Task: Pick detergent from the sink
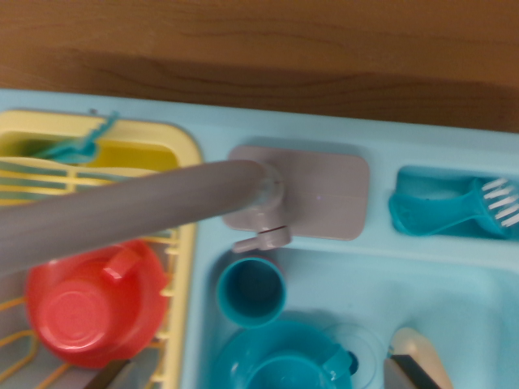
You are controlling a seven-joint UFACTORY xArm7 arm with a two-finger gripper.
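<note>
Sink (454, 284) in pale blue, wooden floor (259, 49) beyond

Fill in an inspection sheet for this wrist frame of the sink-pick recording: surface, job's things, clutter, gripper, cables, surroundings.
Surface: light blue toy sink unit on a brown wooden top; picture blurred.
Job's things: a pale rounded object at the basin's lower edge, on the wrist view's right, may be the detergent; cannot confirm.
Clutter: grey faucet reaching across the frame; teal cup and teal lidded pot in the basin; red cup in the yellow dish rack; teal brush in the side compartment.
Gripper: dark fingertips at the bottom edge; open or shut, cannot tell.
Cables: nothing seen.
Surroundings: nothing seen beyond the wooden top.
</note>
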